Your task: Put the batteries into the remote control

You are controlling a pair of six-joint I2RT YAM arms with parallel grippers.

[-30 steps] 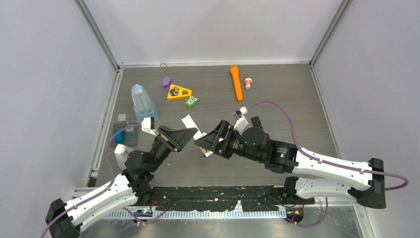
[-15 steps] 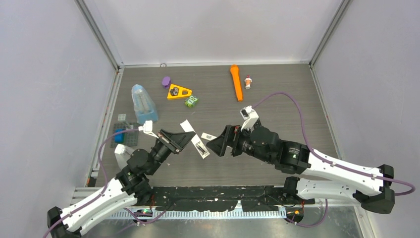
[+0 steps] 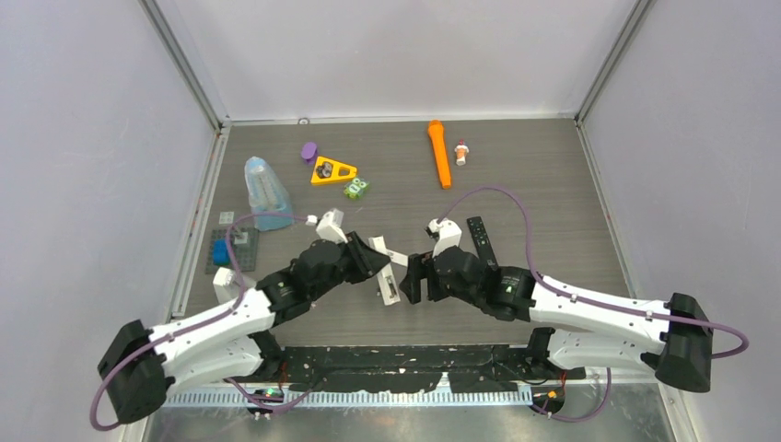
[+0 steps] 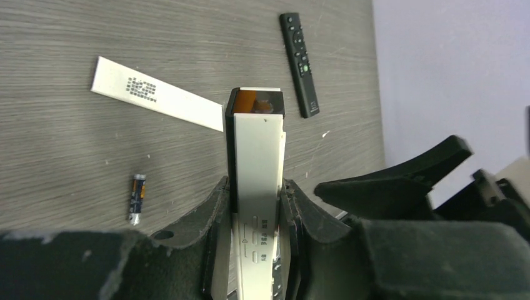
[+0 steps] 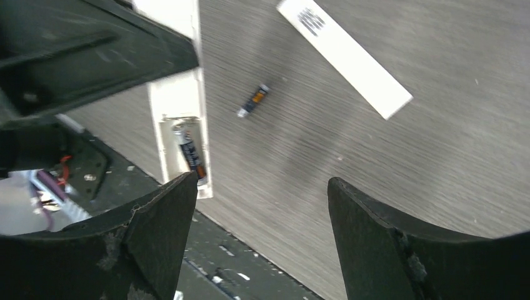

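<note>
My left gripper (image 4: pixel 255 187) is shut on the white remote control (image 4: pixel 256 150), which sticks out forward, dark end far. In the top view the left gripper (image 3: pixel 373 264) holds the remote (image 3: pixel 390 287) at the table's middle front. The right wrist view shows the remote's open compartment (image 5: pixel 178 112) with one battery (image 5: pixel 189 156) seated in it. A loose battery (image 5: pixel 253 101) lies on the table beside it; it also shows in the left wrist view (image 4: pixel 137 199). The white cover strip (image 4: pixel 156 94) lies beyond. My right gripper (image 5: pixel 262 212) is open and empty, just right of the remote (image 3: pixel 412 276).
A black remote (image 3: pixel 481 241) lies right of centre. At the back are an orange flashlight (image 3: pixel 439 153), a small bottle (image 3: pixel 461 153), a yellow triangle (image 3: pixel 332 170), a green piece (image 3: pixel 355 189) and a purple piece (image 3: pixel 308 151). A clear bottle (image 3: pixel 265 193) and a flat pack (image 3: pixel 230 247) sit at the left.
The remote was already held in my left gripper. My left gripper has swung right with it. My right gripper has moved right and down.
</note>
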